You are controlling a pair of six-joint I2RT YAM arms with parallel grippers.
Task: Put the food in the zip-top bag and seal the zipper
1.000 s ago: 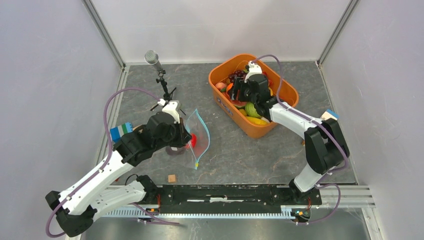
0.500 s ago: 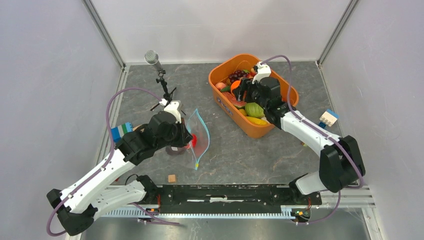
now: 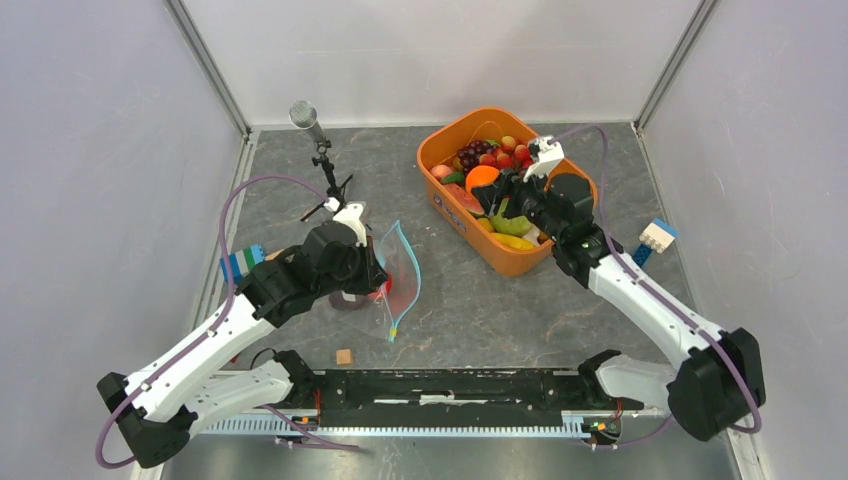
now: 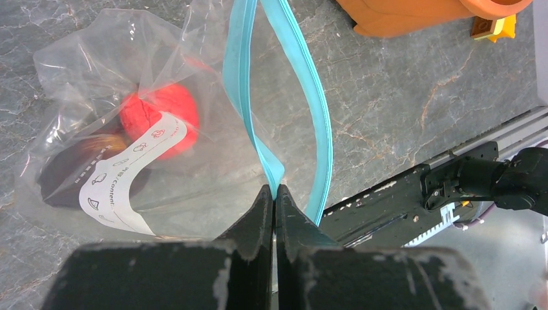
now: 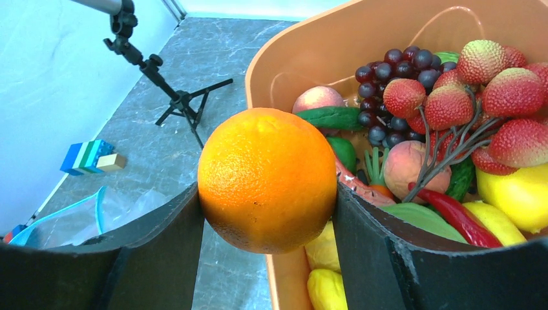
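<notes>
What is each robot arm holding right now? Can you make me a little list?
left jaws: shut on the zipper, midway along one side of the bag's mouth
right jaws: shut on an orange, held over the orange bin
zip-top bag: mouth open, a red food piece inside
bin contents: grapes and more toy food

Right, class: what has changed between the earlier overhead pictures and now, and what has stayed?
The right gripper, shut on the orange, has raised it above the food in the bin, and that arm's elbow has swung towards the near right. The left gripper stays shut on the zipper, holding the bag open with a red piece inside; the bin has not moved.
</notes>
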